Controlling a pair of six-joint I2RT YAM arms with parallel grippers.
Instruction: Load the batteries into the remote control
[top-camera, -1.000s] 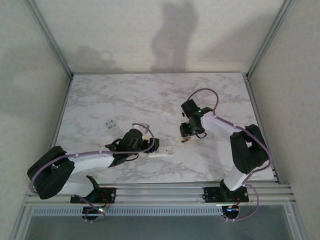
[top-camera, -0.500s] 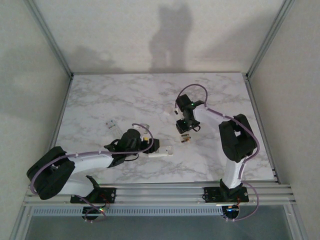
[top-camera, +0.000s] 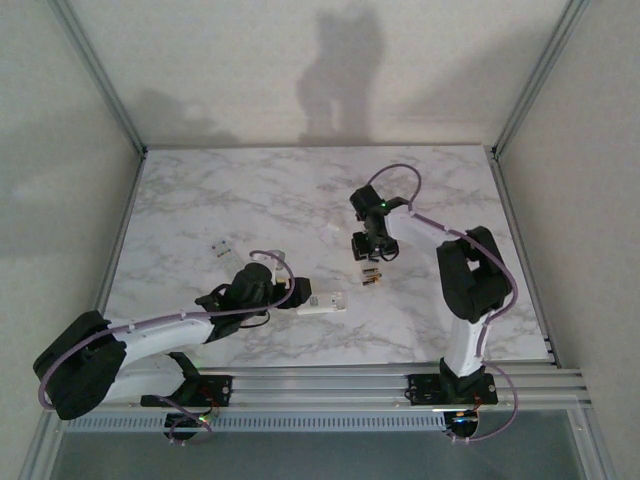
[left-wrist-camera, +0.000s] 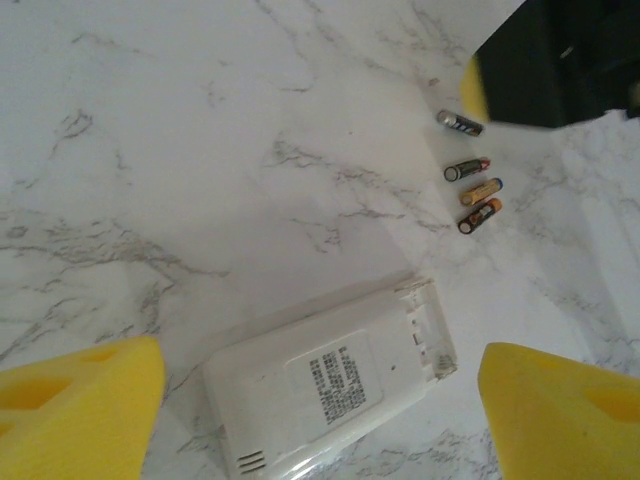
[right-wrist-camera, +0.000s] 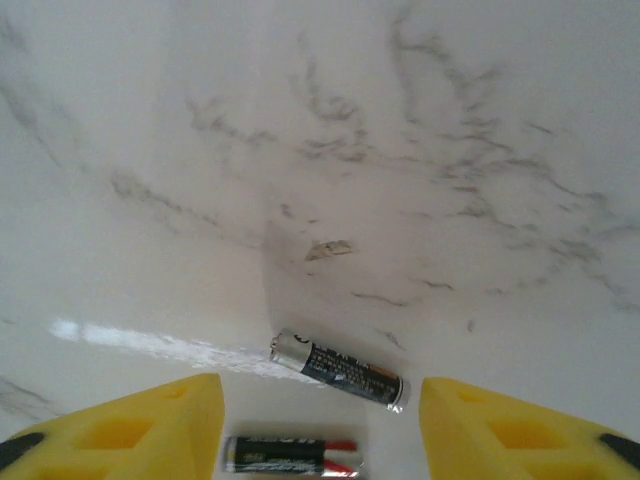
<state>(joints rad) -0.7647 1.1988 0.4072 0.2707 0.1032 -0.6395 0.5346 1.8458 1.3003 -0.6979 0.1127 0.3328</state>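
Our right gripper (right-wrist-camera: 318, 420) hangs open just above the batteries (left-wrist-camera: 481, 190), likely lining up a pick. Our left gripper (left-wrist-camera: 320, 355), fingers wide and holding nothing, straddles a wider remote (left-wrist-camera: 330, 385) that lies back up with its bay open toward the batteries. The remote (top-camera: 222, 247) lies beyond the left arm (top-camera: 170, 322), well apart from the batteries and too small to read, and the wider remote's lower end is cut off.

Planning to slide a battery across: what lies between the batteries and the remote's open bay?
Only bare marble table: the left wrist view shows nothing between the batteries and the remote.
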